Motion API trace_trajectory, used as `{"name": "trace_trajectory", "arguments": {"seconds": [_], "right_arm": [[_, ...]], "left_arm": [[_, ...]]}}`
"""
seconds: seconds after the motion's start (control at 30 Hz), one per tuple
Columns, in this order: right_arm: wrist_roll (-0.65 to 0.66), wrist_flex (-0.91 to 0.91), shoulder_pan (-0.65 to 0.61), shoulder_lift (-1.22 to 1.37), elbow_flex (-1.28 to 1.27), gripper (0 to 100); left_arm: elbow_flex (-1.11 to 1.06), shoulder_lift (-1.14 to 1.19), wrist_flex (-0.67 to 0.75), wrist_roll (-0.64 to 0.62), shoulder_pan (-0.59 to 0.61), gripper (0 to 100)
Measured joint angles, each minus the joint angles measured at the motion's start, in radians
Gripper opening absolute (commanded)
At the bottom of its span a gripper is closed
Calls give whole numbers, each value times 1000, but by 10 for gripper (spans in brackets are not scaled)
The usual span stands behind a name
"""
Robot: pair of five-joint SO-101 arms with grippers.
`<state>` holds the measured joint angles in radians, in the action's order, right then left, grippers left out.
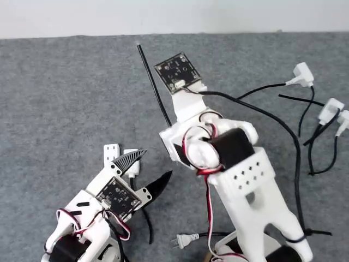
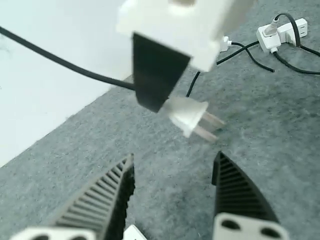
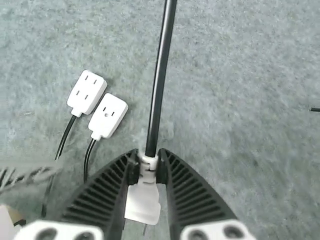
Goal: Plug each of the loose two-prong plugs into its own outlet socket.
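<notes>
A white plug [image 3: 142,200] is clamped in the right gripper's [image 3: 147,154] jaws, low centre of the right wrist view, black cord [image 3: 160,75] running upward. The prongs [image 2: 210,125] should be squared to a free socket [image 3: 108,116] — then pushed straight. The left gripper's [image 2: 175,157] jaws are apart. Grey carpet [image 1: 65,98] is spread beneath — a pale wall [image 1: 163,16] behind.

Left gripper [image 2: 174,157] spread; right gripper [image 2: 159,97] clamps plug [image 2: 192,117] just beyond
</notes>
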<state>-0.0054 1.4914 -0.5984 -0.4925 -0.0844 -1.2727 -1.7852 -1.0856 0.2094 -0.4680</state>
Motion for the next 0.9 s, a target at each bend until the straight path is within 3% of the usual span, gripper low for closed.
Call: {"name": "trace_trajectory", "arguments": {"seconds": [0.5,0.9], "right_arm": [[72,75,-78,-51,0,9],[74,-44,-81,-114,0,8]], "left_arm": [[38,5,11,3,-3,245],[94,0,40,3,0,245]]}}
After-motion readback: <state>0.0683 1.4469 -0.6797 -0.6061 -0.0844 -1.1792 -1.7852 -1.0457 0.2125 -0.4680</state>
